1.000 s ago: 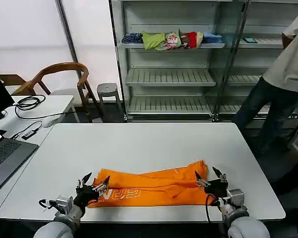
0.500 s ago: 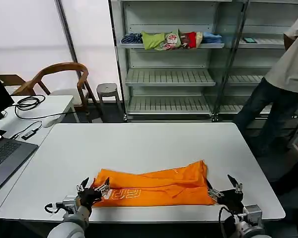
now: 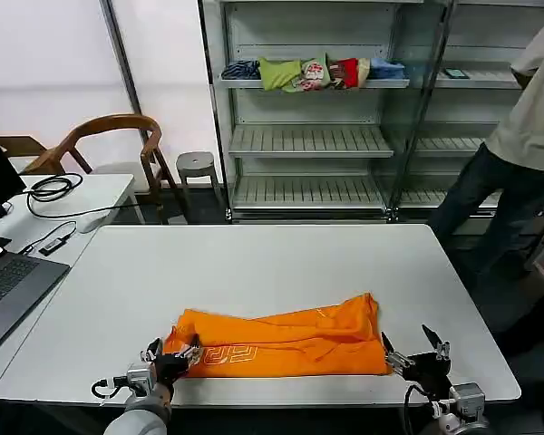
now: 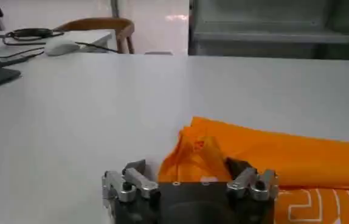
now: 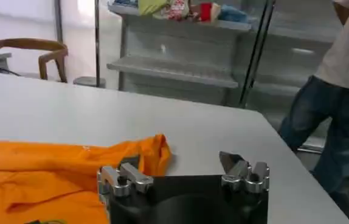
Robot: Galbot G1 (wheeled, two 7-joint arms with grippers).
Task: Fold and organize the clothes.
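Orange T-shirt (image 3: pixel 281 343) is lying folded into a long band on the white table (image 3: pixel 254 263), stretching between the two grippers. Left gripper (image 3: pixel 171 350) is hovering at the shirt's lettered end, fingers closing on the cloth. Right gripper (image 3: pixel 415 350) is sitting just beside the opposite end, apart from the cloth, fingers spread and holding nothing.

T-shirt (image 3: pixel 281 335) is laid folded across the table (image 3: pixel 254 263), near its front edge, between the 2 grippers. Left gripper (image 3: pixel 170 350) is placed at the shirt's left end, jaws closing on the cloth. Right gripper (image 3: pixel 414 351) is placed just right of the shirt's right end, jaws apart, over bare tabletop. Shelving (image 3: pixel 308 109) is seen well beyond both grippers, behind the table.
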